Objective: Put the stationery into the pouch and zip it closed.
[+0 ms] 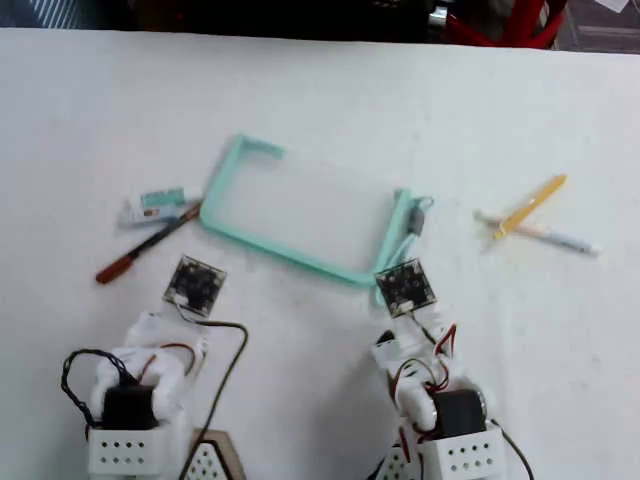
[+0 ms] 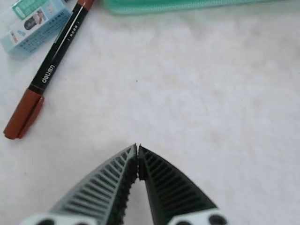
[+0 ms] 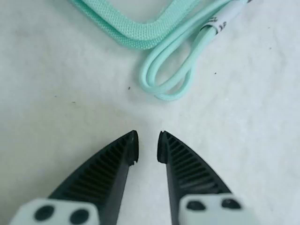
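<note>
The clear pouch [image 1: 300, 205] with a mint-green edge lies flat mid-table; its edge also shows in the left wrist view [image 2: 187, 5] and the right wrist view [image 3: 136, 30]. A mint cord loop [image 3: 171, 70] hangs off its near right corner. Left of the pouch lie a boxed eraser [image 1: 152, 205] [image 2: 33, 21] and a red-capped marker [image 1: 145, 243] [image 2: 49, 72]. To the right, a yellow pen [image 1: 530, 205] crosses a white pen [image 1: 550, 237]. My left gripper [image 2: 138, 150] is shut and holds nothing, on the cloth just short of the marker. My right gripper [image 3: 147, 140] stands slightly open near the cord loop.
A white cloth [image 1: 320, 100] covers the table. Both arm bases sit at the near edge, the left [image 1: 130, 420] and the right [image 1: 445, 425]. Dark and red objects [image 1: 500, 25] stand beyond the far edge.
</note>
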`<state>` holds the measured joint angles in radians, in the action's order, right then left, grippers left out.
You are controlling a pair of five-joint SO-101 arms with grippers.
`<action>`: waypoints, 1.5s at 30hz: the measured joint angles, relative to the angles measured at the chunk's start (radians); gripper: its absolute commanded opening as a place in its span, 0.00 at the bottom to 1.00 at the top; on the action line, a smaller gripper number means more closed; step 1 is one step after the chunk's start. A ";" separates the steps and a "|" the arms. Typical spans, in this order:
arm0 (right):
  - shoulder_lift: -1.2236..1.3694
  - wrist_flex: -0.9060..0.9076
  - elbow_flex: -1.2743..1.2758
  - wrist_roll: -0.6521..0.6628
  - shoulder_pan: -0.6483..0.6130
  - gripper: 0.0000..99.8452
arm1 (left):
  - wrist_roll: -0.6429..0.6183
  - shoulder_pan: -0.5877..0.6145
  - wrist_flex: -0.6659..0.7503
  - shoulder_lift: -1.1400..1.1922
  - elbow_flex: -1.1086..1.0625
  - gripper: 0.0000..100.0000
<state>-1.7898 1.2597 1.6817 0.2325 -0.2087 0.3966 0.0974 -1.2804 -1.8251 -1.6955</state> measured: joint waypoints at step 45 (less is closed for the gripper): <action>0.000 0.000 0.000 0.000 0.000 0.08 | -0.100 -0.331 0.430 -0.005 0.545 0.02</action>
<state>-1.7898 1.2597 1.6817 0.2325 -0.2087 0.2969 -0.2340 -0.8508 -1.8297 -1.1508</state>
